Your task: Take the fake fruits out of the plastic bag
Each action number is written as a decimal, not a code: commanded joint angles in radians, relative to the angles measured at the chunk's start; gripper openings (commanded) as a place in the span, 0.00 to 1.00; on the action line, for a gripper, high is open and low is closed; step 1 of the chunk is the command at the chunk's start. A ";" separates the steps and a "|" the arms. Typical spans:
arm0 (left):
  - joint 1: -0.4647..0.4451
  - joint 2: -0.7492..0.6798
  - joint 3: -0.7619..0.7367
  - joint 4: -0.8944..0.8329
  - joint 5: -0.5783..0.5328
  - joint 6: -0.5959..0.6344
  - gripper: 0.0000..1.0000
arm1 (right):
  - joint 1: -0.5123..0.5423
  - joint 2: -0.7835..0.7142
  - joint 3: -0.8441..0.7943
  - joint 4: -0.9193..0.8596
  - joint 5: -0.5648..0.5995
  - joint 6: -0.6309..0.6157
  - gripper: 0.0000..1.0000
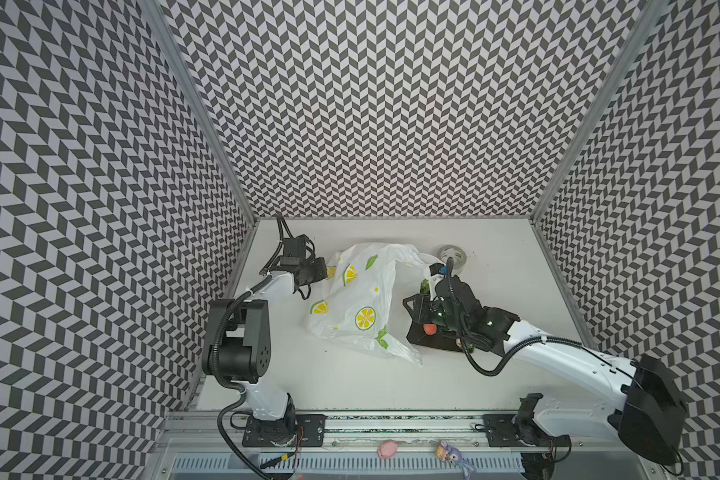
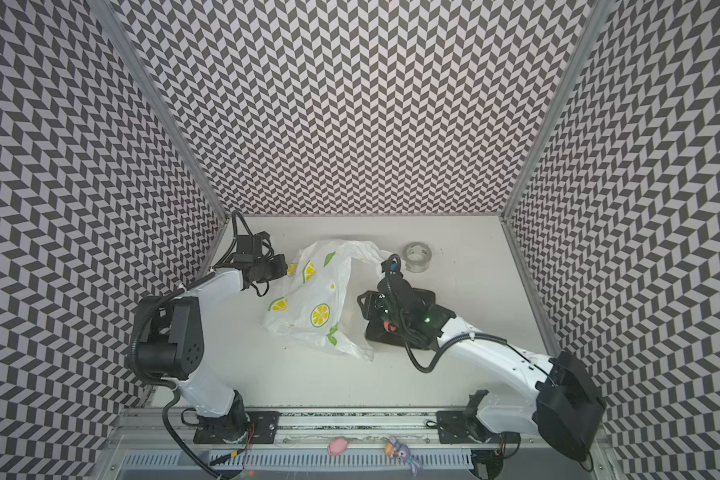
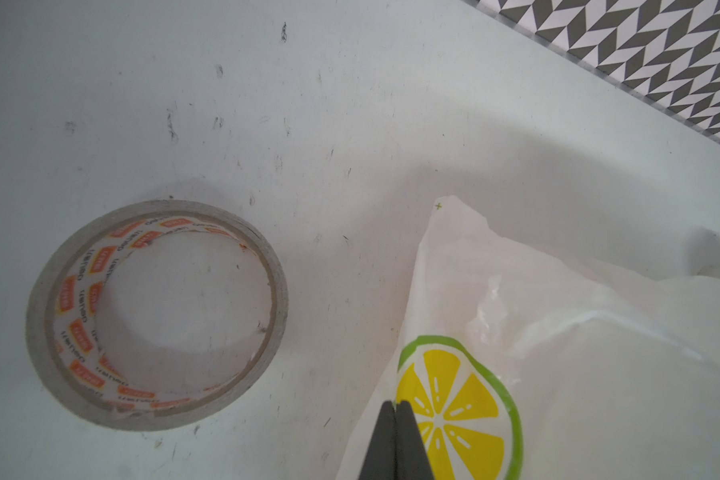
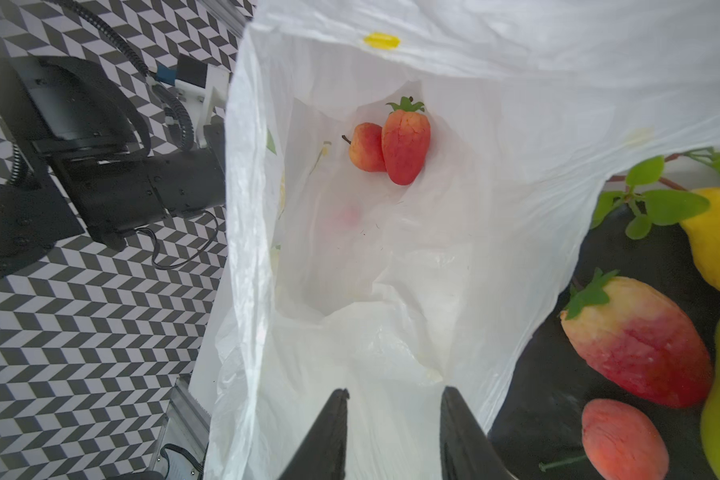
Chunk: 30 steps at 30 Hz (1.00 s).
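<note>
Right jaws parted; crinkly translucent bag [image 4: 391,270] holds red strawberry [image 4: 405,143].

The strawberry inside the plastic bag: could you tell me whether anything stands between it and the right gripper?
Nothing visible does. The right gripper, jaws open, sits at the open mouth of the plastic bag; the strawberry lies deeper in against a small pink-orange fruit, with only crumpled bag floor between.
</note>
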 commanded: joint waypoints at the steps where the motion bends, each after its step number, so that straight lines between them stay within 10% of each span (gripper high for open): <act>1: 0.006 0.003 0.031 0.015 0.006 0.017 0.00 | -0.014 -0.020 0.000 -0.019 0.013 -0.013 0.39; 17: -0.033 -0.321 -0.030 0.025 0.057 0.216 0.00 | -0.057 0.150 0.051 0.074 -0.245 -0.123 0.52; 30: -0.031 -0.151 0.130 -0.060 0.030 0.297 0.00 | -0.043 0.177 0.032 0.084 -0.227 -0.113 0.53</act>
